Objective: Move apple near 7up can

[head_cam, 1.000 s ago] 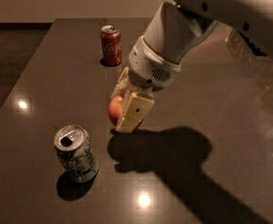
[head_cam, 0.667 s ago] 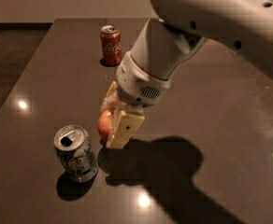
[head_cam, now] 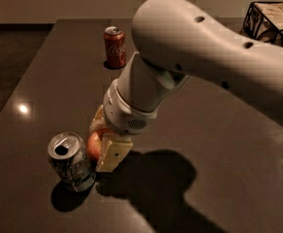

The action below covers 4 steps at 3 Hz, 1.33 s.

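The silver-white 7up can [head_cam: 70, 161] with green markings stands upright at the front left of the dark table [head_cam: 214, 144]. The red-orange apple [head_cam: 94, 145] is held between the cream fingers [head_cam: 112, 153] of my gripper [head_cam: 102, 142], just right of the can and very close to it, low over the table. The gripper is shut on the apple. Most of the apple is hidden by the fingers and the white arm [head_cam: 190, 57] above it.
A red Coca-Cola can [head_cam: 115, 46] stands upright at the back of the table. A wire basket [head_cam: 272, 21] sits at the far right edge. The arm casts a dark shadow [head_cam: 156, 183] to the right of the gripper.
My gripper has moved left and towards the front with the apple in it, and now sits right beside the 7up can. The 7up can has moved slightly left; the Coca-Cola can has not moved.
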Tool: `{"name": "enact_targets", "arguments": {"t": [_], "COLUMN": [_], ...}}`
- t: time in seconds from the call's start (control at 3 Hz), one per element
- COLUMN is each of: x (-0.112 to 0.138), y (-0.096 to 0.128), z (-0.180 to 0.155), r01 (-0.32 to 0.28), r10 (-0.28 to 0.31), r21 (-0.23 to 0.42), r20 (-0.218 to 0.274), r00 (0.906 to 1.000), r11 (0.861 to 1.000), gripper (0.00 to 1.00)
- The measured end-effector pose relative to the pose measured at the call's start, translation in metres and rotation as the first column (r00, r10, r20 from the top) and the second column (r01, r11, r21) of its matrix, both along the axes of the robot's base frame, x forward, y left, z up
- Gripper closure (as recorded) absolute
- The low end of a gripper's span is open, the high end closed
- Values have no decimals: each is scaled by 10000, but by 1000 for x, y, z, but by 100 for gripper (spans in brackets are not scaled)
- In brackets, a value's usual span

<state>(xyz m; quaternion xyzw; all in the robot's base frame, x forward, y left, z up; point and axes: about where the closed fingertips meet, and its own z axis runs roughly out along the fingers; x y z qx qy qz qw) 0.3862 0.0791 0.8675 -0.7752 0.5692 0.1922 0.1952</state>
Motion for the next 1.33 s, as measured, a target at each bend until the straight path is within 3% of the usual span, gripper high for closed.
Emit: {"name": "enact_targets", "arguments": {"t": [0.33,1.33], "x": [8,14], "y": [2,0], "z": [-11,-17], "r01": [39,58], "r10": [-39,-54], "r21": [-50,-181], "r20": [108,179], "r00": [9999,9998], "r11": [10000,9998], "gripper": [83,13]}}
